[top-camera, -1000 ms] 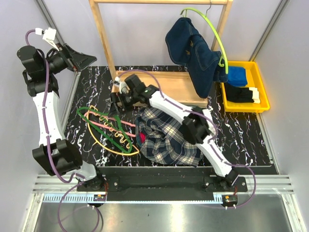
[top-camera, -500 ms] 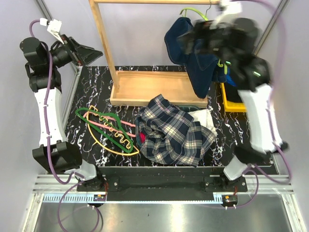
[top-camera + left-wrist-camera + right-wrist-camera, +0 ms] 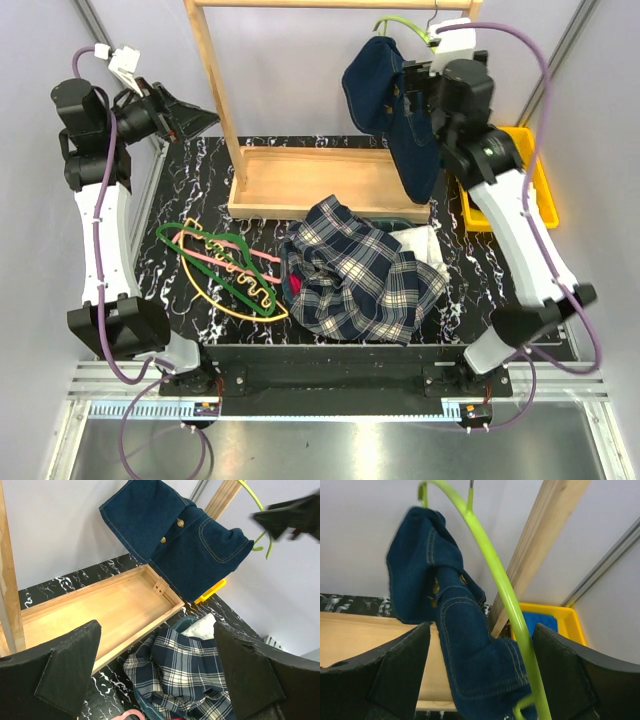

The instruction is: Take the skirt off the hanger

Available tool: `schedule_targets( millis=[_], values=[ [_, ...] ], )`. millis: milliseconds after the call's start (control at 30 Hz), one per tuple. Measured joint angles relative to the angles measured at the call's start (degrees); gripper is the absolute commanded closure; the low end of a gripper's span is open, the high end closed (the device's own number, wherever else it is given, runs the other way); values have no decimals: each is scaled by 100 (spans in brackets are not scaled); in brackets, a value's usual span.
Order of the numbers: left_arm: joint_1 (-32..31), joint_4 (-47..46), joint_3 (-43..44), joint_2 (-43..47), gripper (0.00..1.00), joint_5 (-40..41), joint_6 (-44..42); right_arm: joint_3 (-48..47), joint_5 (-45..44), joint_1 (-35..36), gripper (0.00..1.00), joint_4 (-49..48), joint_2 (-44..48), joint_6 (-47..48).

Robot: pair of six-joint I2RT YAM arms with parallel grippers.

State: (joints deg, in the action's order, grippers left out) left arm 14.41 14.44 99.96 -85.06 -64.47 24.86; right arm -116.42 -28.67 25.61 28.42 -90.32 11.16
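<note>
The plaid skirt lies in a crumpled heap at the table's middle, also seen in the left wrist view. The dark green hanger lies flat to its left, apart from it. My left gripper hangs high at the back left, open and empty, pointing sideways toward the rack. My right gripper is raised at the back right by the rack. Its jaws stand open, with the denim garment and the lime-green hanger in front of the gap.
A pink hanger and a pale yellow one lie tangled with the green hanger. A wooden rack with a tray base stands at the back. A yellow bin sits at the back right. Red cloth and white cloth peek from under the skirt.
My right arm has swung up from the table near the tray's front left to the denim garment on the rack. The left gripper has shifted slightly right. The skirt lies as before.
</note>
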Motion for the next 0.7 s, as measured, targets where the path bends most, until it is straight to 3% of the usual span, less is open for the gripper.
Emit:
schedule_targets(
  millis=[133, 267, 500, 700],
  values=[
    [0, 103, -48, 0, 1, -7, -146, -352, 146, -341, 10, -153, -706, 66],
    [46, 317, -63, -7, 1, -76, -293, -1471, 308, -605, 9, -299, -1390, 68],
    [195, 407, -153, -33, 1, -96, -391, -2361, 911, -741, 10, -424, -1633, -184],
    [197, 415, -153, -173, 1, -96, -404, -2577, 1475, -922, 12, -424, -1932, -599]
  ],
)
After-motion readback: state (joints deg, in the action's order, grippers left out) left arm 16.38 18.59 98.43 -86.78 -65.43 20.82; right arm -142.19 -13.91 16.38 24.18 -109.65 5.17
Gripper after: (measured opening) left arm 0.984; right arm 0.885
